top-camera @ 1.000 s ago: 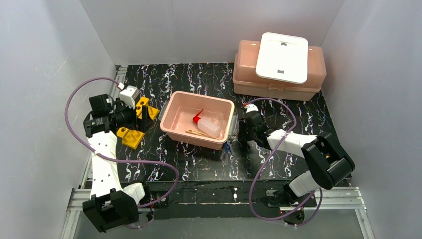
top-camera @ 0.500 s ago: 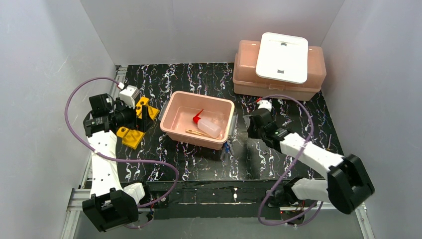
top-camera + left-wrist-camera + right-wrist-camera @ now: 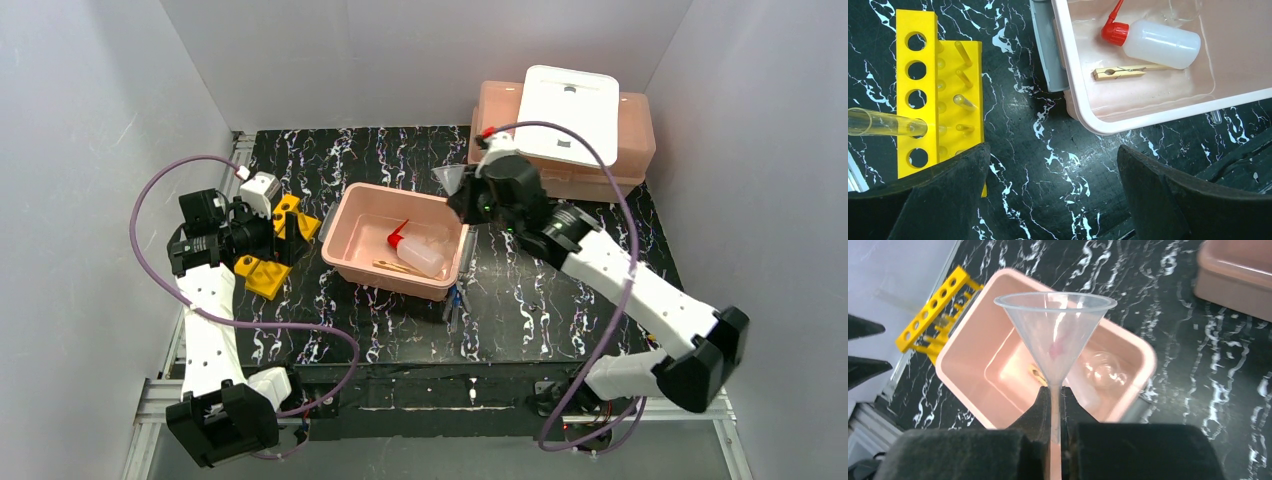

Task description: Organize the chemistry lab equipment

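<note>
Right gripper [image 3: 1054, 395]: jaws pressed together on the thin stem of a clear plastic funnel [image 3: 1055, 325], cone uppermost and upright in the wrist view. In the overhead view this gripper [image 3: 468, 200] holds the funnel [image 3: 447, 178] in the air above the far right corner of the open pink tub [image 3: 398, 283].

Below the funnel, inside the tub [image 3: 983, 335], a clear rounded glass vessel [image 3: 1104, 369] lies near the right wall; its exact type cannot be told.

Left gripper [image 3: 1052, 165]: jaws spread wide, nothing between them, hovering over bare black marbled table [image 3: 1018, 130] between rack and tub.

Just left of it, the yellow holed test-tube rack [image 3: 930, 80] rests on the table, with one clear glass tube [image 3: 883, 123] lying through a hole.

To its right, in the tub: a translucent white squeeze bottle [image 3: 1160, 47] with red nozzle, on its side, and a wooden clothespin [image 3: 1125, 72] just beside it. A grey latch [image 3: 1045, 50] is on each of the tub's left and right walls.

Slim blue-tipped pieces [image 3: 455, 300] lie on the table against the tub's near right corner.

Far right: a closed pink box [image 3: 560, 172], with a white rectangular lid [image 3: 570, 115] on top.
</note>
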